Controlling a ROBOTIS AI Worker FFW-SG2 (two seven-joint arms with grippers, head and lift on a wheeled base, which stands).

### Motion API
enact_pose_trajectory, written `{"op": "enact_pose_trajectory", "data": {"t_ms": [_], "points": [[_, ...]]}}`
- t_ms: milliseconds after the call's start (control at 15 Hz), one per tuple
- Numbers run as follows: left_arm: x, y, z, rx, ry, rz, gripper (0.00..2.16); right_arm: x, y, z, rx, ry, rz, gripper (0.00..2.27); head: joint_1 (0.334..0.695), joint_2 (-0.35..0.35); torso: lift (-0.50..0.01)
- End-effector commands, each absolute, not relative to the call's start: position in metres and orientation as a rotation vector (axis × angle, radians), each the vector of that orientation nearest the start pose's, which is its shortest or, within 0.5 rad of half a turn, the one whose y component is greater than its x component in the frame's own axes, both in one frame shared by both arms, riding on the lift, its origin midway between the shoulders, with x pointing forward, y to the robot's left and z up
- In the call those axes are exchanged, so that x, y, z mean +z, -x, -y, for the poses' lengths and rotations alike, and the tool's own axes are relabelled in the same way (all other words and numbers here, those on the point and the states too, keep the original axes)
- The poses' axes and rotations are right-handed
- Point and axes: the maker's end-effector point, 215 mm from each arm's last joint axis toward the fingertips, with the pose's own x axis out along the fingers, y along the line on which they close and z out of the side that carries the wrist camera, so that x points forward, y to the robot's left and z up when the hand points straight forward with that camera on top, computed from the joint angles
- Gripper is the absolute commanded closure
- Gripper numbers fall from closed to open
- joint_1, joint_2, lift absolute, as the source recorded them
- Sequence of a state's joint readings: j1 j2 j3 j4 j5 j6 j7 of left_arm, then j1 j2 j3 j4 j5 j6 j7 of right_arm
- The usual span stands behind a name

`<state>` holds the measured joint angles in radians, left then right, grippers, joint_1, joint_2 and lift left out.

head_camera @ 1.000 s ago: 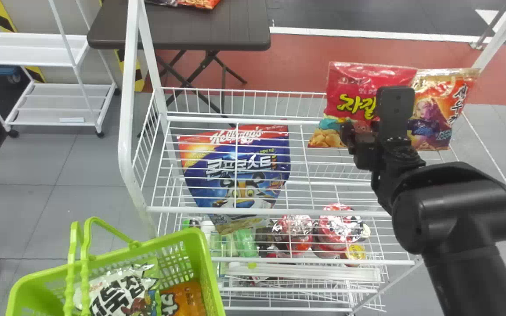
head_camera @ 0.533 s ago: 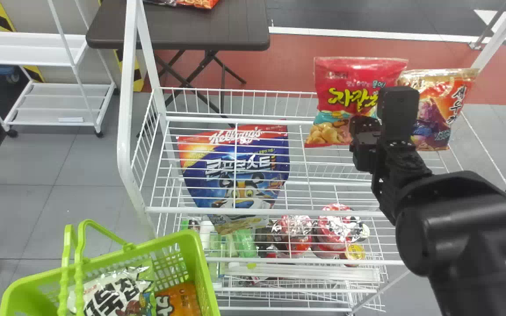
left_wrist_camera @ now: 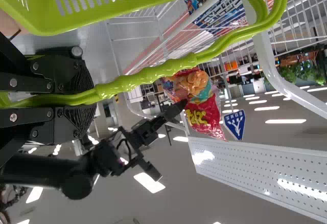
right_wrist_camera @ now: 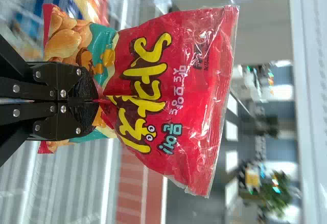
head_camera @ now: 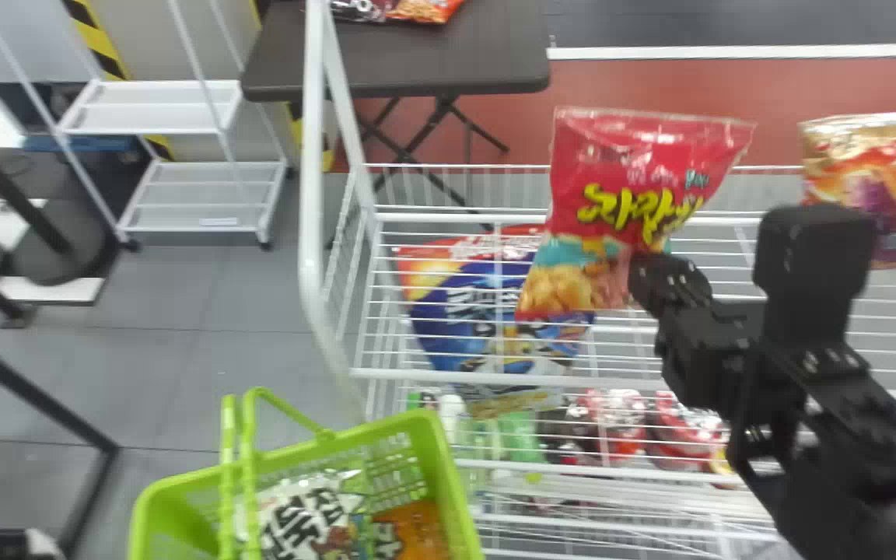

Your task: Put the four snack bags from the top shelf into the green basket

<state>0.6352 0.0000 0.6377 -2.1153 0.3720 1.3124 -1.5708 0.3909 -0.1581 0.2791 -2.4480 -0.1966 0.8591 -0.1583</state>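
Note:
In the head view my right gripper [head_camera: 650, 284] holds a red snack bag [head_camera: 635, 183] upright above the rack's top shelf. The right wrist view has that gripper [right_wrist_camera: 97, 101] shut on the lower part of the red bag [right_wrist_camera: 158, 75]. An orange and gold snack bag [head_camera: 876, 187] stands farther right on the top shelf. At the lower left is the green basket [head_camera: 436, 435], with a white bag [head_camera: 300, 517] and an orange bag [head_camera: 413, 533] inside. In the left wrist view my left gripper [left_wrist_camera: 84, 96] is shut on the green basket's handle [left_wrist_camera: 153, 73].
A white wire rack [head_camera: 309, 233] carries a blue cereal bag [head_camera: 479, 311] and, lower down, cups and bottles. Its left post rises between the basket side and the shelf. Behind stands a dark folding table [head_camera: 448, 58]; a white cart [head_camera: 183, 124] is at the back left.
The red bag has come away from the orange and gold one, moving left and nearer with my right gripper. The head view has turned, so rack and basket appear farther right.

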Motion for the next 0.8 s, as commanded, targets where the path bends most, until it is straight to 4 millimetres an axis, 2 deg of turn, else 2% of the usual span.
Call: {"op": "enact_pose_trajectory", "data": {"t_ms": [0, 67, 200, 333, 467, 600, 733], "points": [[-0.379, -0.189, -0.218, -0.895, 1.191, -0.658, 2.15, -0.356, -0.369, 0.033, 0.403, -0.033, -0.519, 2.25, 0.695, 0.240, -0.001], [-0.379, -0.189, -0.218, -0.895, 1.191, -0.658, 2.15, -0.367, -0.349, 0.009, 0.462, -0.027, -0.572, 2.25, 0.695, 0.282, -0.001], [-0.379, -0.188, -0.218, -0.896, 1.192, -0.659, 2.15, -0.372, -0.324, -0.027, 0.553, -0.024, -0.620, 2.25, 0.695, 0.350, -0.001], [-0.378, -0.188, -0.218, -0.897, 1.193, -0.659, 2.15, -0.375, -0.305, -0.066, 0.645, -0.040, -0.646, 2.25, 0.695, 0.350, -0.001], [-0.378, -0.187, -0.217, -0.898, 1.192, -0.660, 2.15, -0.391, -0.290, -0.102, 0.719, -0.031, -0.675, 2.25, 0.695, 0.350, -0.001], [-0.377, -0.186, -0.217, -0.901, 1.195, -0.657, 2.15, -0.406, -0.277, -0.123, 0.764, -0.056, -0.724, 2.25, 0.695, 0.350, -0.001], [-0.377, -0.186, -0.218, -0.900, 1.198, -0.655, 2.15, -0.414, -0.268, -0.129, 0.782, -0.076, -0.764, 2.25, 0.695, 0.350, -0.001]]}}
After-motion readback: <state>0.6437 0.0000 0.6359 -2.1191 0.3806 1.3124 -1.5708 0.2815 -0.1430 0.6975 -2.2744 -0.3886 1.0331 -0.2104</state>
